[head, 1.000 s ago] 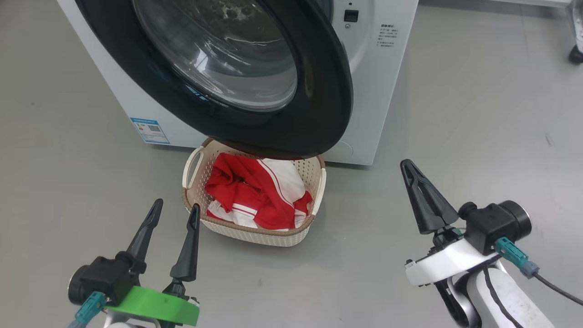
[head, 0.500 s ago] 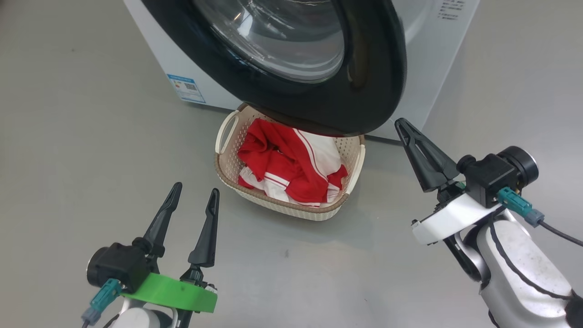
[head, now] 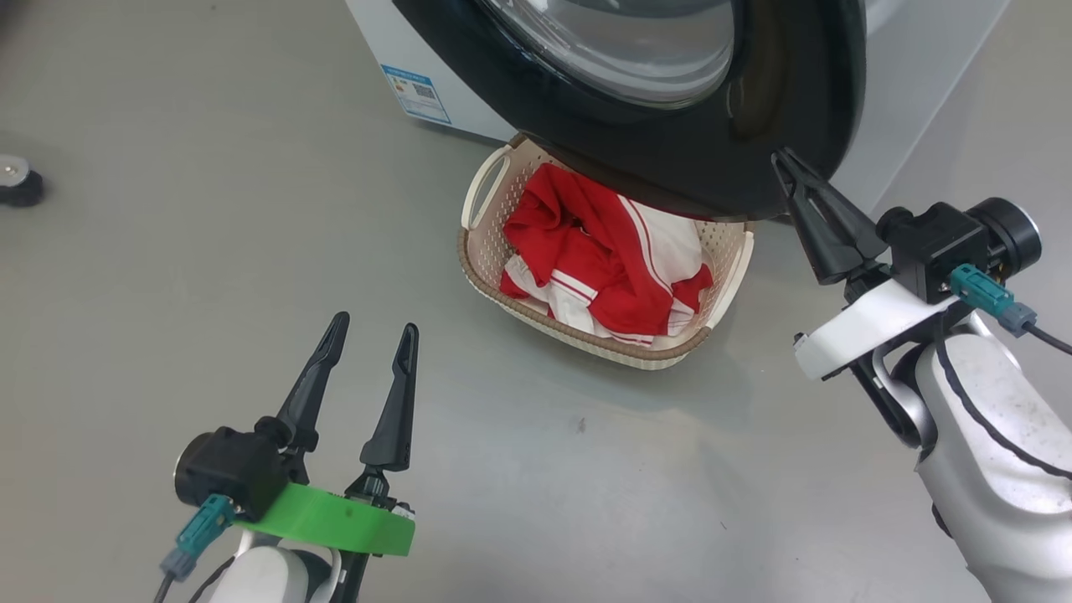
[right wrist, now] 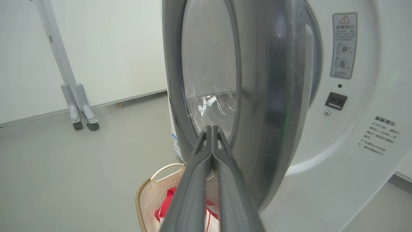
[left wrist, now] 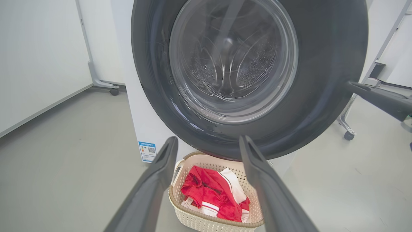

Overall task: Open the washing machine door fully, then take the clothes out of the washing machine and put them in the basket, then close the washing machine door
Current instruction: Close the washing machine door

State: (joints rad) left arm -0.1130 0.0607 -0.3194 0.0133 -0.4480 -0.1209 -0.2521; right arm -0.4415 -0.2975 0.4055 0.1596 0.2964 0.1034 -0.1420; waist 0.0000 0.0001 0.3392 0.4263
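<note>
Right claw (head: 780, 159) pressed together, tip raised beside the black rim of the washing machine door (head: 662, 146) | left claw (head: 376, 323) spread, hanging low above the floor (head: 167, 293) | clothes (head: 611, 251) heaped in the basket (head: 586, 339) under the door

left gripper (left wrist: 208, 138) fingers spread apart, black-rimmed washing machine door (left wrist: 322, 80) ahead, perforated drum (left wrist: 257, 64) behind its glass, red clothes (left wrist: 209, 193) in basket (left wrist: 199, 222) below, grey floor (left wrist: 64, 161)

Long dark left fingers (head: 396, 402) sit on a bright green collar (head: 335, 523), right fingers (head: 825, 222) on a white collar (head: 863, 331). Black camera housings (head: 946, 243) carry teal cable plugs (head: 976, 285); the pale right forearm (head: 997, 435) bears a thin black line.
</note>
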